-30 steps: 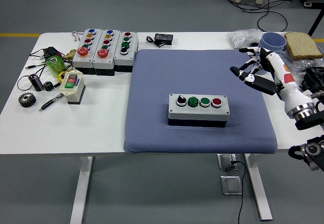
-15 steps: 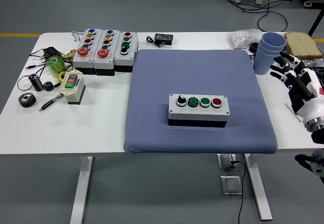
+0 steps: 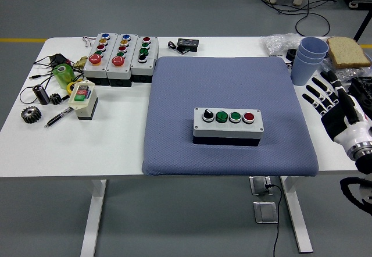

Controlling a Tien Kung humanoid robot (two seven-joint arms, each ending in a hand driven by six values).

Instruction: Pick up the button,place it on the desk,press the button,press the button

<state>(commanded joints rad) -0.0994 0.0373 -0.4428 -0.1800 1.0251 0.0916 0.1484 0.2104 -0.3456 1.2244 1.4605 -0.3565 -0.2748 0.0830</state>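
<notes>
1. Head view: the button box [image 3: 228, 127] sits on the blue mat [image 3: 192, 82], near its front edge.
2. The right hand [image 3: 332, 103], fingers spread and empty, hovers right of the mat.
3. Risk: a reach could topple the cups [image 3: 306, 60] beside the hand.

A blue-grey mat [image 3: 226, 88] of woven, dimpled cloth looked matt and slightly rough. On it sat a button box [image 3: 228, 127] with a smooth, pale grey plastic lid and glossy coloured plastic caps. The white table [image 3: 87, 152] had a smooth, faintly shiny top. A dark gear [image 3: 31, 114] looked like dull metal. Stacked blue cups [image 3: 307, 59] looked like smooth matt plastic. A slice of bread [image 3: 347, 52] had a rough, porous surface. The right hand [image 3: 334, 107] showed glossy white and black plastic shells.
</notes>
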